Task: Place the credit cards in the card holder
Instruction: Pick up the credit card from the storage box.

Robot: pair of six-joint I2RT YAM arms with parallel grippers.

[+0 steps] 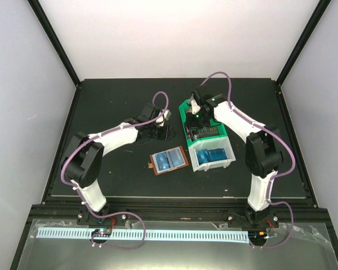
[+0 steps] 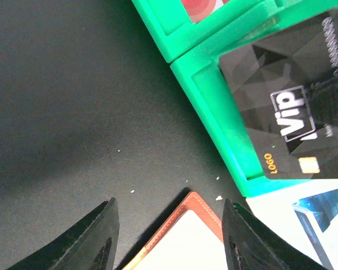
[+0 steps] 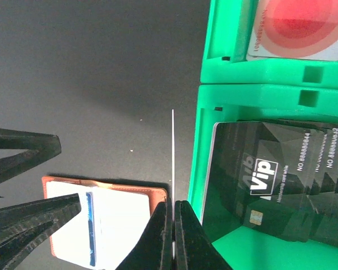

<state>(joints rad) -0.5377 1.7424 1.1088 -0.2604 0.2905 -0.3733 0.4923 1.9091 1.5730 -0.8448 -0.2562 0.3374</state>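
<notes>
The brown card holder [image 1: 169, 160] lies open on the black mat, with blue cards in its clear sleeves. My right gripper [image 3: 173, 205] is shut on a credit card [image 3: 173, 152] seen edge-on as a thin white line, hanging between the holder [image 3: 158, 194] and the green tray wall. In the top view this gripper [image 1: 196, 106] is over the tray's far end. My left gripper [image 2: 168, 201] is open and holds nothing, its fingers [image 2: 101, 236] to either side of the holder's stitched corner [image 2: 205, 211] below. From above, the left gripper [image 1: 158, 126] hovers just behind the holder.
The green-and-white divided tray [image 1: 187, 135] stands right of the holder. It holds black VIP cards [image 3: 270, 174], a red-and-white card [image 3: 298, 28] and blue cards [image 1: 211, 156]. The left gripper's black fingers [image 3: 28, 216] reach over the holder in the right wrist view.
</notes>
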